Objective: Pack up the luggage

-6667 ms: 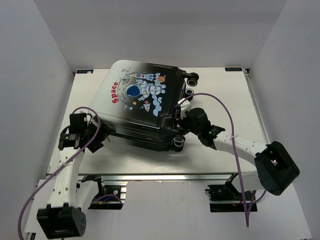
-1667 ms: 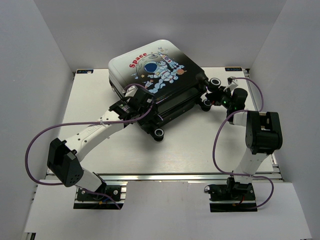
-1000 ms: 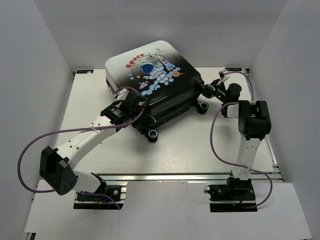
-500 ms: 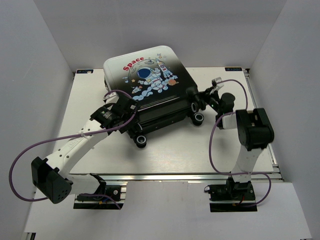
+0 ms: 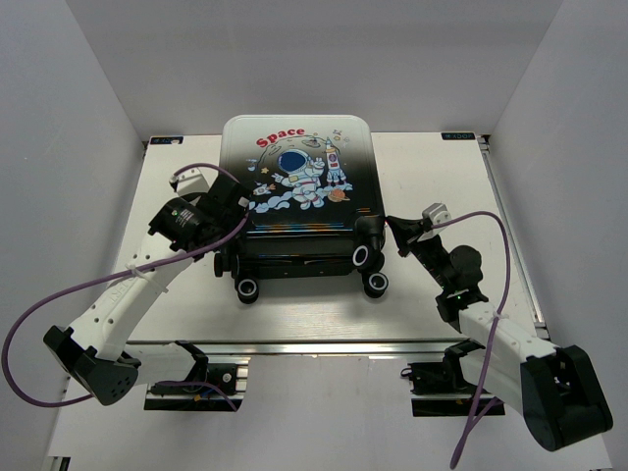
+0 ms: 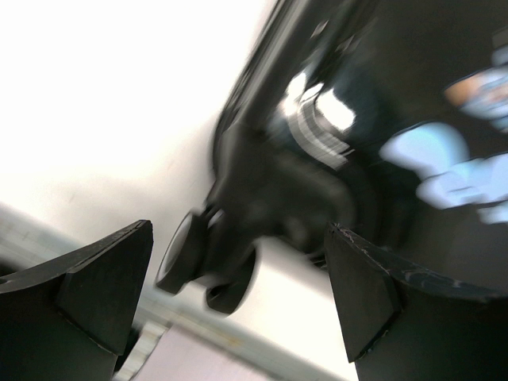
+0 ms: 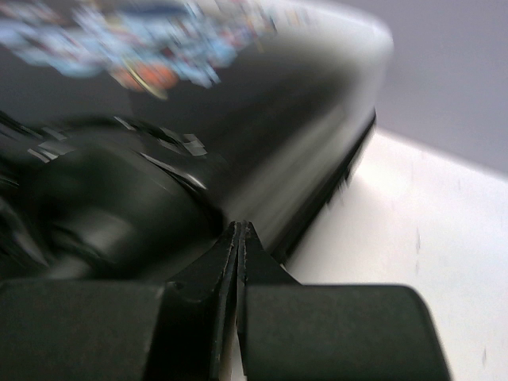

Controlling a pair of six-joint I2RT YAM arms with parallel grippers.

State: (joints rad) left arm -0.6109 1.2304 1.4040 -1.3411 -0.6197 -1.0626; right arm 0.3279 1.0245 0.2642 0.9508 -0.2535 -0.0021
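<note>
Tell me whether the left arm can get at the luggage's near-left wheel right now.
Probably yes. The left gripper stands open at the left side of the luggage, and its wrist view shows that wheel just ahead of its fingers with nothing between. The right gripper, shut, is at the other corner.

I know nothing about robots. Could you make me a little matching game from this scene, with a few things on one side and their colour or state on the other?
Things:
1. suitcase
2. left gripper
3. right gripper
4. word "Space"

Colour or state:
A. fingers pressed together
B. red
C. lying flat, picture side up
D. fingers spread wide

Pairs: 1-C, 2-D, 3-A, 4-B
</note>
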